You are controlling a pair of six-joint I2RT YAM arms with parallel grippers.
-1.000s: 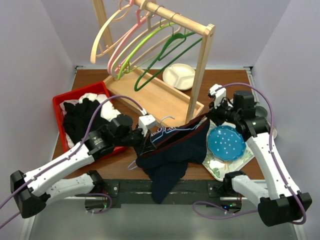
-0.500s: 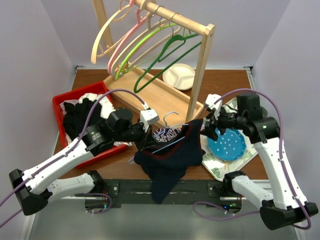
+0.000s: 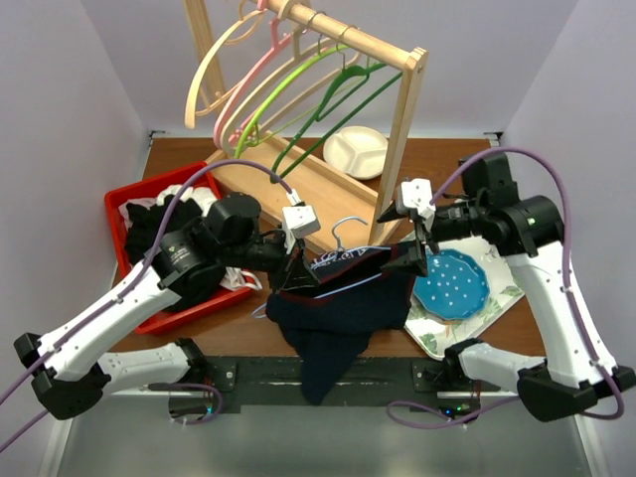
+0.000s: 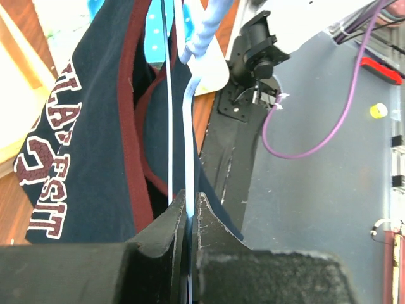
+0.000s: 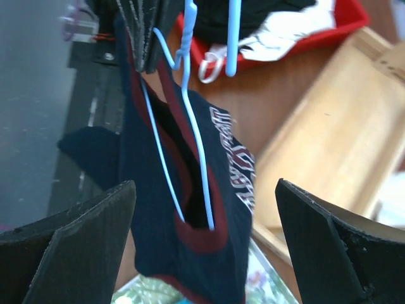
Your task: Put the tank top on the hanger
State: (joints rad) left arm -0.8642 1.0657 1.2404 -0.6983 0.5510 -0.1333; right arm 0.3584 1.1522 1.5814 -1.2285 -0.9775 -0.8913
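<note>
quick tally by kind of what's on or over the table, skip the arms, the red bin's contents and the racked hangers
dishes: 2 (white divided plate, blue dotted dish)
patterned tray: 1
red bin: 1
wooden rack: 1
tank top: 1
light-blue hanger: 1
total: 7

Hanger (image 4: 188, 139) between tool (image 4: 190, 206) jaws, against tank top (image 4: 95, 126)

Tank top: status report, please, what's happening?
Left gripper shut on hanger. Right gripper open, empty. Tank top partly on hanger. Rack post near right gripper.
</note>
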